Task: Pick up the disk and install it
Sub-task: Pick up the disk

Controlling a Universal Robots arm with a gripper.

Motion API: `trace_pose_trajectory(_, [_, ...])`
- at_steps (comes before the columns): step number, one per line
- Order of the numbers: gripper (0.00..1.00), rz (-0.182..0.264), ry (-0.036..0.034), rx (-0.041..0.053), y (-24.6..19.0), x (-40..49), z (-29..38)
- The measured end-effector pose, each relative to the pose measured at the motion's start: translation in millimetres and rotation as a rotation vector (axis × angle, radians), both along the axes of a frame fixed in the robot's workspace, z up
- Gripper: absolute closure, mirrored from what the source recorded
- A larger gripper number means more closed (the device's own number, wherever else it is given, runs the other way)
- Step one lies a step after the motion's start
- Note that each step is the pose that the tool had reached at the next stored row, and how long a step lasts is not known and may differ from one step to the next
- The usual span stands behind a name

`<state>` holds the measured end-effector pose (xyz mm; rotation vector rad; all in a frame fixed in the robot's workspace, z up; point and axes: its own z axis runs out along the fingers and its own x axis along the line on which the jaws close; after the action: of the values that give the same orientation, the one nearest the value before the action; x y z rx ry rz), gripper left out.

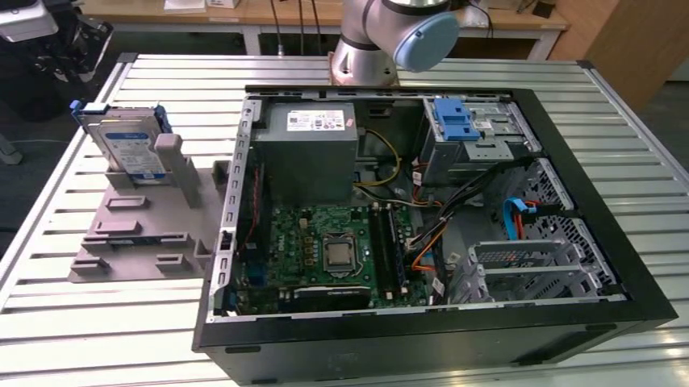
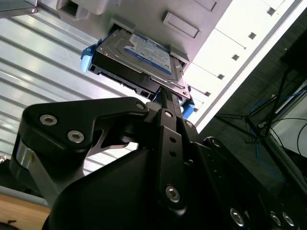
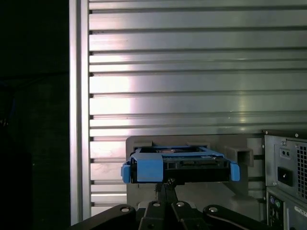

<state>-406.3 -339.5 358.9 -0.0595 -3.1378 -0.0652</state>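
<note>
1. Currently disk [image 1: 129, 149] stands on edge in grey holder [image 1: 140, 226] on slatted desk [image 1: 97, 330], at 10 o'clock from open computer case [image 1: 603, 242] in exterior view.
2. Pincer [image 3: 165, 184] narrow in first wrist view, tips together, gripping nothing.
3. Tips line up with disk's blue carrier frame [image 3: 146, 168]; contact cannot be told.
4. Blue bracket [image 1: 457, 121] sits at case's 1 o'clock corner.
</note>
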Motion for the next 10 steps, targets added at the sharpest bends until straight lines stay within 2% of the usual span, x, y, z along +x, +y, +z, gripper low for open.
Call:
trace_pose_trajectory(3, [0.89,0.016,0.0,0.0,0.0,-0.1,0.0])
trace_pose_trajectory(10, [0.89,0.14,-0.0001,-0.0003,0.0,-0.1,-0.3])
